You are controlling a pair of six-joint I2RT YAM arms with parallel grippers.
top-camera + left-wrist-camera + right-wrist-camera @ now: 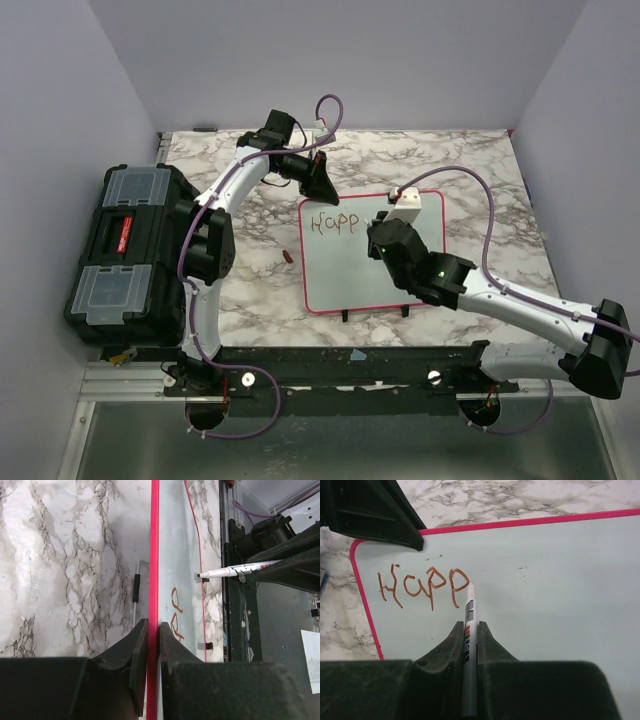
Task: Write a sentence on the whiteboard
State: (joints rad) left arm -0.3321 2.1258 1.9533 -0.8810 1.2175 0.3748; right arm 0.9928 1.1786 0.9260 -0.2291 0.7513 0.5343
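The whiteboard (350, 275) is propped at a slant on the marble table, white with a thin pink-red frame. The sentence (333, 224) reads "Happ" in red-brown letters near the board's top left (422, 586). My left gripper (322, 192) is shut on the board's far left corner, its jaws pinching the pink frame (154, 625). Over the board's upper middle, my right gripper (385, 232) is shut on a white marker (469, 610). The marker's tip hovers just off the board, just right of the last "p". The left wrist view shows the marker (235, 570) from the side above the board (172, 540).
A black toolbox (125, 250) with clear lid compartments stands at the table's left edge. A small dark red piece (287, 257) lies on the marble left of the board. Two black feet (345, 314) stick out at the board's near edge. Walls close in on three sides.
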